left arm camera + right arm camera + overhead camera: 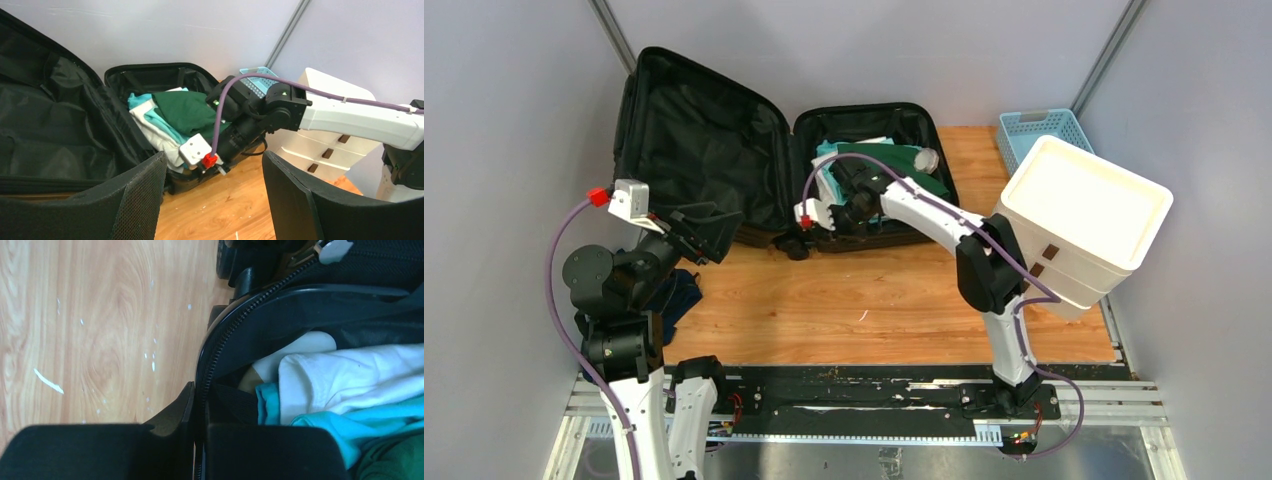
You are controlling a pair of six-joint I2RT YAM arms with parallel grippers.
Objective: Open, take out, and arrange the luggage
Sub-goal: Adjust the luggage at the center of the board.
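Observation:
The luggage (694, 140) is a black suitcase lying open at the back of the wooden table, its lined lid leaning against the wall on the left. The right half holds folded clothes: a green garment (894, 160) over white and teal ones (345, 370). My right gripper (829, 220) reaches over that half's near left corner. In the right wrist view it (200, 405) is shut on the zippered rim (210, 355) of the luggage. My left gripper (699, 225) hovers open by the lid's near corner and holds nothing (214, 160).
A white stacked drawer unit (1084, 215) stands at the right, close to my right arm. A light-blue mesh basket (1039, 130) sits behind it. A dark blue cloth (674, 295) lies on the table beside my left arm. Grey walls close in on both sides.

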